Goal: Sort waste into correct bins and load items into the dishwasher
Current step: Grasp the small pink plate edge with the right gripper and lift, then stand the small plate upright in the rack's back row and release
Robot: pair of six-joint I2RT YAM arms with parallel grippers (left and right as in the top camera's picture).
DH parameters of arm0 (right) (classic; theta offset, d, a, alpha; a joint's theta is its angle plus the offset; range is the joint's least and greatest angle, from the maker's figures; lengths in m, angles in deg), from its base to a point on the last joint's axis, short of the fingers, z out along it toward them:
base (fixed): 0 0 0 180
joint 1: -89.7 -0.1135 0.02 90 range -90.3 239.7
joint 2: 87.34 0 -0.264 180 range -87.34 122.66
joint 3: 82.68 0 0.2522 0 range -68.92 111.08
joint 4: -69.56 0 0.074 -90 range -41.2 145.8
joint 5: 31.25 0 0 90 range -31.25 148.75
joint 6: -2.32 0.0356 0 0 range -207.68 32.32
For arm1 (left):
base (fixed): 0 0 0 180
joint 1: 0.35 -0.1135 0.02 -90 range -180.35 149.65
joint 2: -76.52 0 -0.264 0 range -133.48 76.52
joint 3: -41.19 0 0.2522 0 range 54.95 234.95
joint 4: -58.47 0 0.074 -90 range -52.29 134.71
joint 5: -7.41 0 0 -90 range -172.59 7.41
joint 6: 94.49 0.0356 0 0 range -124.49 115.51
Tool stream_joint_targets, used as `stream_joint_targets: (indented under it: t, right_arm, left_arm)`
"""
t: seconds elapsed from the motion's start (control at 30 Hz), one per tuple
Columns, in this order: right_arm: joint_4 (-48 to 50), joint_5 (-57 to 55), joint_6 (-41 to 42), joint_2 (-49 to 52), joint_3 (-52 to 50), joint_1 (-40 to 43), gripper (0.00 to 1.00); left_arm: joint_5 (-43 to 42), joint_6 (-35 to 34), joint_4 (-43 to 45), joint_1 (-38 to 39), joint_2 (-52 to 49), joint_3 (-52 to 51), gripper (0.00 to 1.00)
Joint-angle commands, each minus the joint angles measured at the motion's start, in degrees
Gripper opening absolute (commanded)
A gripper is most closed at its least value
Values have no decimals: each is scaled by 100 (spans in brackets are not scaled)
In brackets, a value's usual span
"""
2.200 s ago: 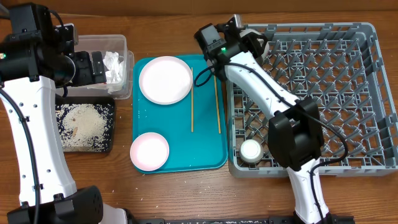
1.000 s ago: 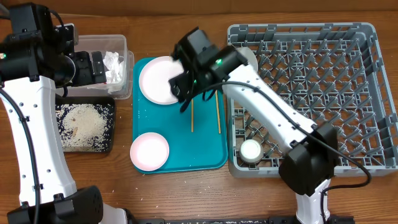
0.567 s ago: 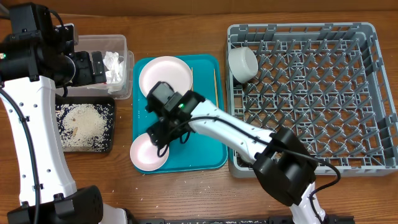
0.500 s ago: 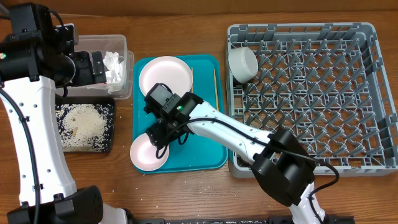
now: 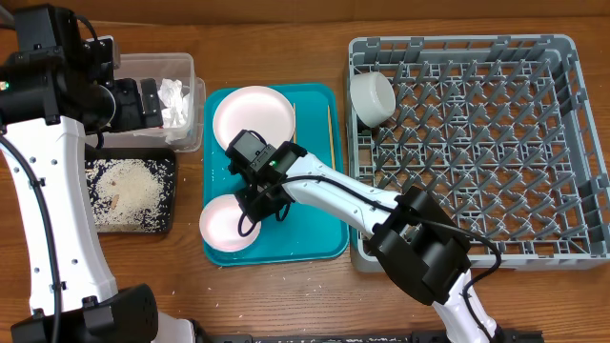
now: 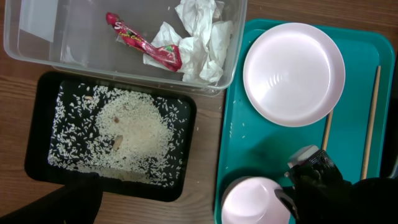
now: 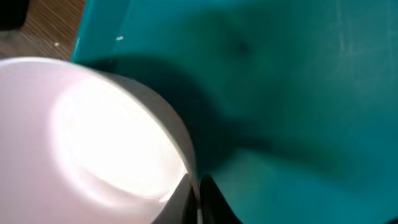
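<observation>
Pink plate (image 5: 225, 229), lower left on the teal tray (image 5: 305, 238) beside one white plate (image 5: 253, 119) and two chopsticks (image 6: 371, 124), is partly hidden by the right gripper (image 5: 253, 202), grip unreadable; left gripper (image 5: 136, 101) hangs spread over the clear tub (image 5: 195, 71).

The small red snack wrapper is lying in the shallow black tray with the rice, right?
No: the small red snack wrapper lies in the clear rectangular plastic tub, not the shallow black tray with the rice; the left wrist view shows it.
</observation>
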Motion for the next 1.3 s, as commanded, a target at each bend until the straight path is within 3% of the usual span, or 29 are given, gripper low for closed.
stream_joint_targets:
  t: [0.0, 0.2, 0.5, 0.77, 0.87, 0.93, 1.27]
  right_arm:
    - [-146, 22, 4, 13, 214, 68, 4]
    - [-627, -293, -127, -299, 702, 337, 4]
    - [-1781, -2944, -63, -1209, 1757, 1432, 4]
    - [-3250, -6255, 1220, -1650, 1757, 1923, 4]
    - [-4295, -7477, 2275, -1727, 1757, 1921, 4]
    - [-4677, -7792, 2702, -1755, 1740, 1912, 4]
    - [-4572, -7331, 2852, -1816, 1733, 1954, 4]
  left_arm:
    - [17, -35, 0, -11, 24, 101, 100]
    - [17, -35, 0, -11, 24, 101, 100]
    - [17, -35, 0, -11, 24, 101, 100]
    - [17, -35, 0, -11, 24, 101, 100]
    - [17, -35, 0, -11, 24, 101, 100]
    - [17, -35, 0, -11, 24, 101, 100]
    - [17, -35, 0, -11, 24, 101, 100]
